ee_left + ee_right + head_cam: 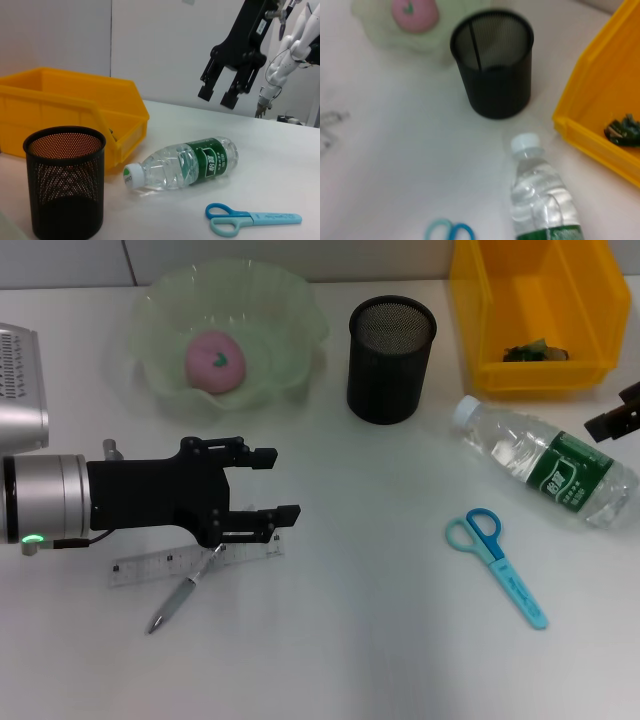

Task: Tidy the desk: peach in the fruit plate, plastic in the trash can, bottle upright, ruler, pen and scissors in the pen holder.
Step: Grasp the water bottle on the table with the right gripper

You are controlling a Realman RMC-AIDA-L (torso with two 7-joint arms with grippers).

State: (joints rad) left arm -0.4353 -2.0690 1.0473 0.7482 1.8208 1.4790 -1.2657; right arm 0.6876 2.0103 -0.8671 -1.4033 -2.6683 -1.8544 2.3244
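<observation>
Ruler (190,564), clear, thin and flat on the white desk (360,640), lies beneath the left gripper (278,483), whose jaws stand spread and empty; a pen (180,598) lies across it. Stiff, light and likely slippery, it probably wants a pinch across its narrow width. The right gripper (224,94), jaws apart, hovers above the fallen water bottle (545,460). Only the left wrist view shows that gripper whole; the head view alone shows ruler and pen.

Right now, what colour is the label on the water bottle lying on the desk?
Green with white print; the bottle label shows best in the left wrist view.
</observation>
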